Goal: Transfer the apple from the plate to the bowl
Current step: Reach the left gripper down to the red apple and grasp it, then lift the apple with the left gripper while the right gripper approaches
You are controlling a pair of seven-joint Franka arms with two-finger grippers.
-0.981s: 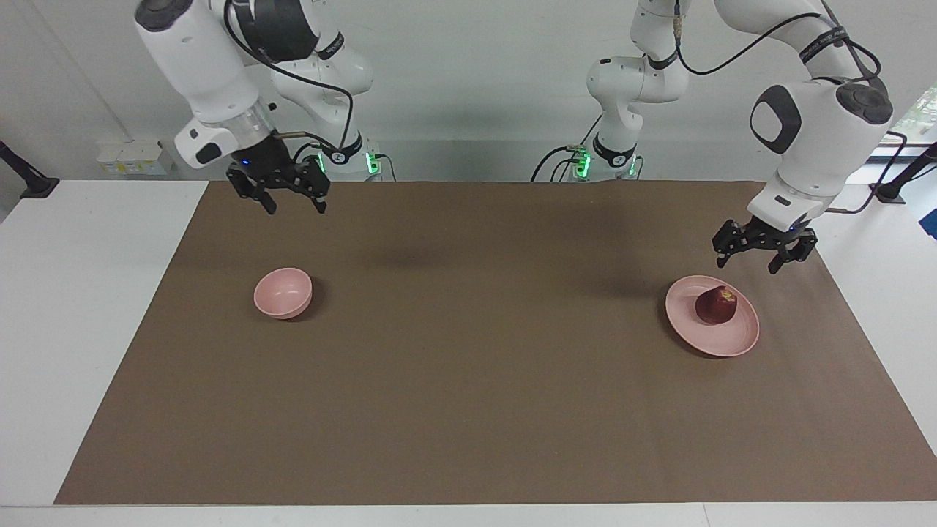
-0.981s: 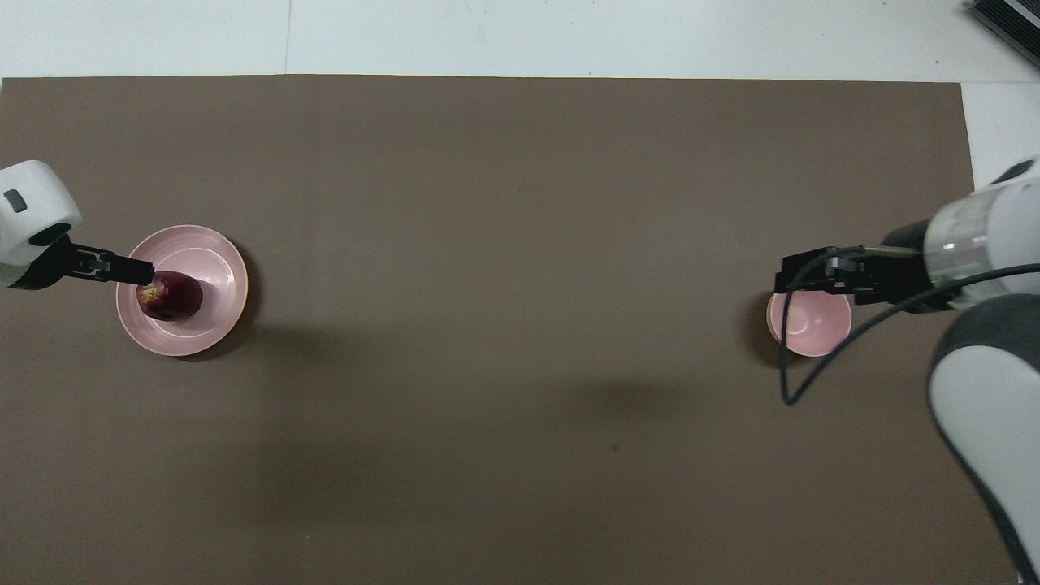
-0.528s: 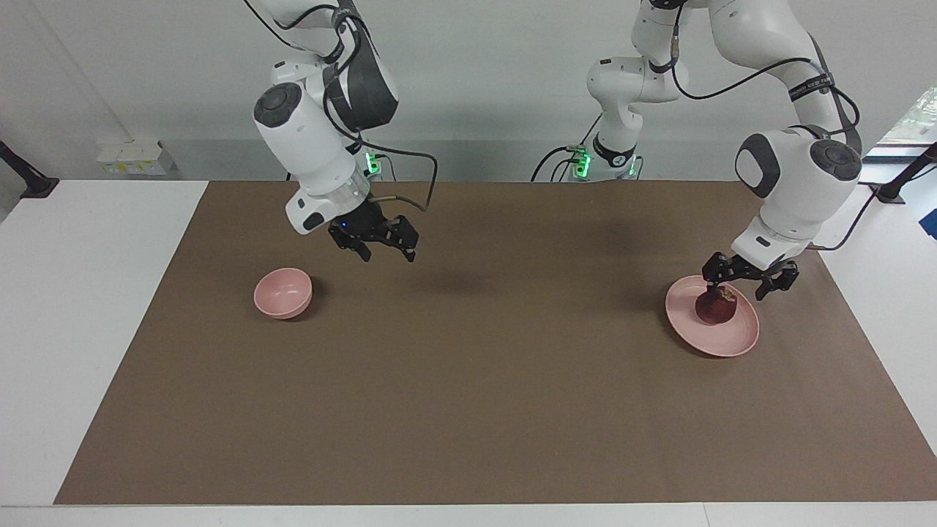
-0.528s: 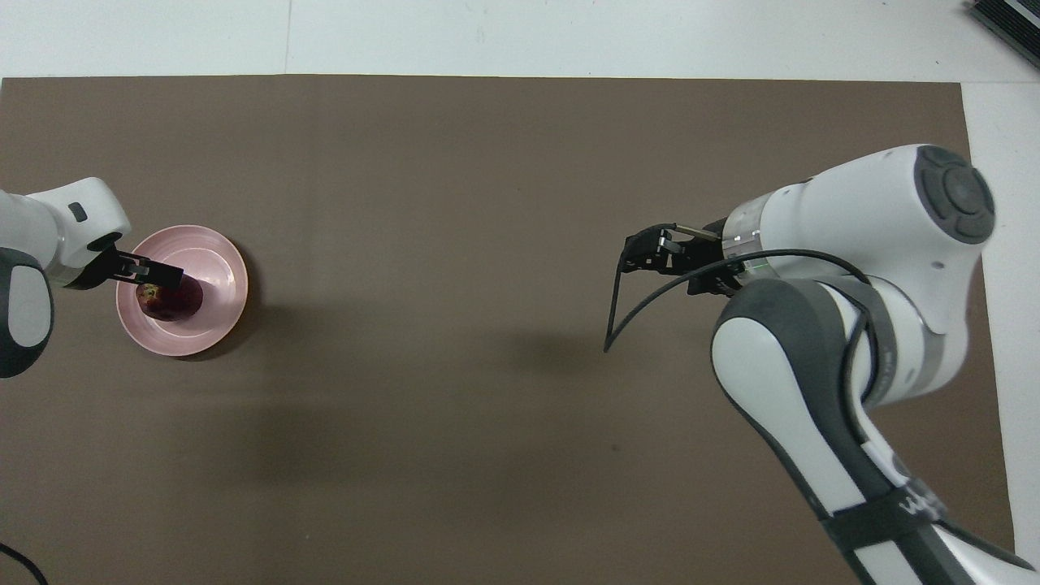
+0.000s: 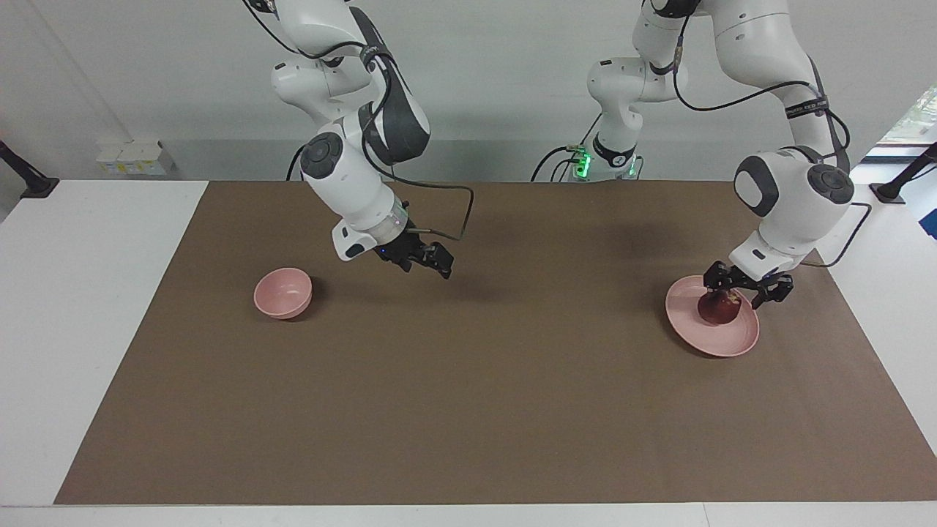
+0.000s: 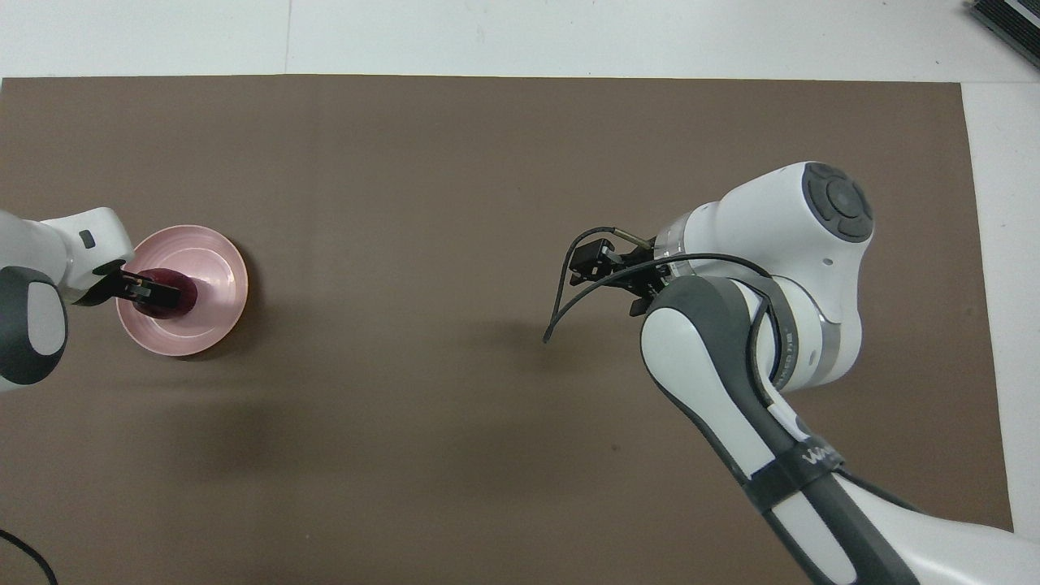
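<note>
The dark red apple [image 5: 716, 311] lies on the pale pink plate [image 5: 725, 340] at the left arm's end of the table. My left gripper [image 5: 736, 293] is down at the apple's top, open, with a finger on each side of it. In the overhead view the left gripper [image 6: 143, 286] covers part of the apple [image 6: 175, 296] on the plate [image 6: 216, 268]. The small pink bowl [image 5: 283, 293] stands empty at the right arm's end. My right gripper [image 5: 428, 261] is open and empty, low over the mat beside the bowl, toward the middle [image 6: 589, 264]. The right arm hides the bowl in the overhead view.
A brown mat [image 5: 483, 410] covers most of the white table. Small white boxes [image 5: 132, 157] sit at the robots' edge of the table, past the right arm's base. A dark object [image 6: 1006, 20] lies at the table's corner farthest from the robots.
My left gripper has come down from above the plate's edge onto the apple. My right gripper has swung from over the bowl toward the table's middle and dropped lower.
</note>
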